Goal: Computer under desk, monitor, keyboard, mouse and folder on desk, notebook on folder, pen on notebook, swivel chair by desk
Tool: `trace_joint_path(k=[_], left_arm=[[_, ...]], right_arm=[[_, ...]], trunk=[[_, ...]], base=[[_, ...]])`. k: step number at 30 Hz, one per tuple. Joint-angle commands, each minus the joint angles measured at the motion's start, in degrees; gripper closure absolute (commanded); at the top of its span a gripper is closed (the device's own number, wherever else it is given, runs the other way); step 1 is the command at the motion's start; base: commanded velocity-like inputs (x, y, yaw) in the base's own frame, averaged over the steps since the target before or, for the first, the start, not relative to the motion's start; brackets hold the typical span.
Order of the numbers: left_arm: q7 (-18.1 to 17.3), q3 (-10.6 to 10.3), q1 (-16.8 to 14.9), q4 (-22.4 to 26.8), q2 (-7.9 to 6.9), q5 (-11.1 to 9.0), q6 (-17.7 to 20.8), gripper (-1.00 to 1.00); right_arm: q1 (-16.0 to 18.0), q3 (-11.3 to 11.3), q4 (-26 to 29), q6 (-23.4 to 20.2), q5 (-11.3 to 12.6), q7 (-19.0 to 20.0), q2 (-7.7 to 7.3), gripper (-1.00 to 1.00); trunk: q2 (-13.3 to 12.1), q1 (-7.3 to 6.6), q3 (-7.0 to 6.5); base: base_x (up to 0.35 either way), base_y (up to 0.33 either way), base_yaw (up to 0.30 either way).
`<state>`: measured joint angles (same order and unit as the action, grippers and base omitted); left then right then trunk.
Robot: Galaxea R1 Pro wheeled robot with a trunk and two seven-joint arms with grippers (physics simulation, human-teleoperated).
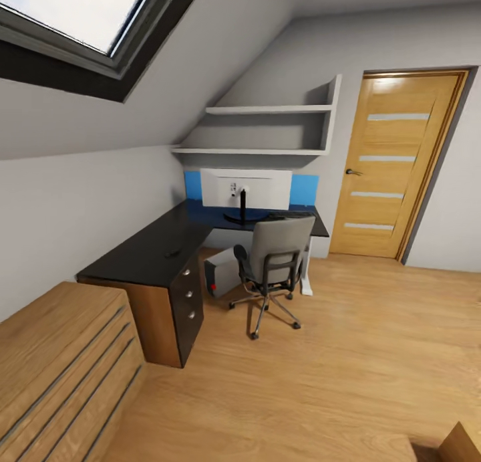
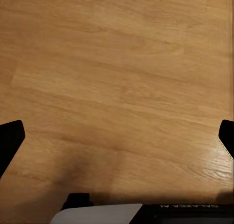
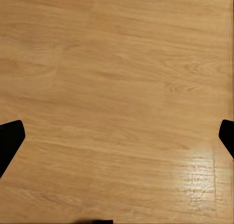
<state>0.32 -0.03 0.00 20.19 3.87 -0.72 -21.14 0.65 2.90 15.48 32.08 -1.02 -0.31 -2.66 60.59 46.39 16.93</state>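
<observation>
Head view takes in the wooden floor (image 1: 347,355) first, then the black desk (image 1: 150,248) along the wall, with the monitor (image 1: 246,188) standing on its far wing. The swivel chair (image 1: 274,261) sits just in front, the computer (image 1: 220,275) under the desk beside it, and a small dark item on the desktop, perhaps the mouse (image 1: 173,253). Judged from here, the step is the approach: roll up squarely to the chair, stopping short of its castors. Both wrist views look down at bare floor, each gripper's fingertips spread wide at the frame edges, holding nothing.
</observation>
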Motion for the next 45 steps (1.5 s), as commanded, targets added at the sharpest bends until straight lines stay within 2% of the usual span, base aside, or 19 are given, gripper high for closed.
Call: trace_joint_path(k=[1, 16, 36, 39, 41, 45], left_arm=[[0.03, -0.01, 0.0, 0.03, 0.0, -0.07, -0.13, -1.0], [-0.02, -0.07, 0.01, -0.05, 0.04, -0.02, -0.14, -1.0], [0.03, 0.02, 0.0, -0.05, 0.0, -0.07, -0.11, -1.0], [0.03, 0.03, 0.01, -0.03, 0.0, -0.07, -0.06, -1.0], [0.03, 0.03, 0.04, -0.03, 0.0, -0.07, -0.05, -1.0], [0.03, 0.09, 0.02, -0.01, -0.04, -0.12, -0.08, -1.0]], right_arm=[[0.05, 0.22, -0.04, 0.18, -0.12, -0.04, 0.02, -1.0], [0.05, 1.36, 0.03, 0.18, -0.1, -0.04, 0.02, -1.0], [0.05, 1.45, -0.01, 0.38, -0.1, -0.04, 0.02, -1.0], [0.05, 1.48, 0.03, 0.47, 0.26, -0.02, -0.03, -1.0], [0.05, 1.49, 0.06, 0.54, 1.49, 0.02, -0.06, -1.0], [0.05, 1.49, 0.07, 0.6, 2.44, 0.04, -0.07, -1.0]], trunk=[[0.03, 0.04, 0.06], [0.03, 0.04, 0.43], [0.03, 0.04, 0.47], [0.03, 0.04, 0.47], [0.03, 0.04, 0.47], [0.03, 0.04, 0.47]], base=[[0.319, 0.0, -0.3], [0.134, 0.0, -0.288], [0.309, -0.036, -0.286], [0.319, -0.013, -0.29], [0.319, -0.005, -0.292], [0.295, -0.002, -0.292]])
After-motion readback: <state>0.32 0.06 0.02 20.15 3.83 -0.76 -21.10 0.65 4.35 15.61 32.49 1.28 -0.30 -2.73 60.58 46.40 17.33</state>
